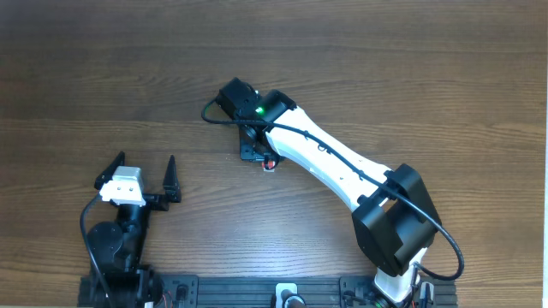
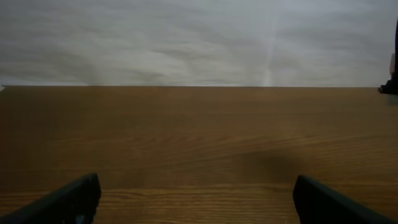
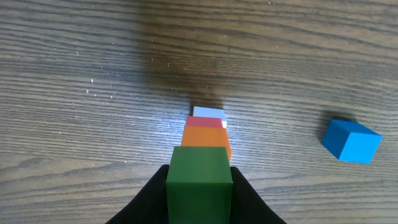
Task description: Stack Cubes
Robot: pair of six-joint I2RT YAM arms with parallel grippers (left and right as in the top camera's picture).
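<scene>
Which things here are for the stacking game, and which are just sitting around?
For the job: green cube, orange cube, red cube, white cube, blue cube, right pincer.
Just around: left pincer, wooden table.

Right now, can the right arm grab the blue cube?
Probably not yet: the right gripper is shut on the green cube at the stack. The blue cube itself lies apart, unobstructed.

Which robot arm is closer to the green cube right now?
The right. The right gripper is shut on the green cube, over the orange cube; the left gripper rests open near its own base, far off to the side.
</scene>
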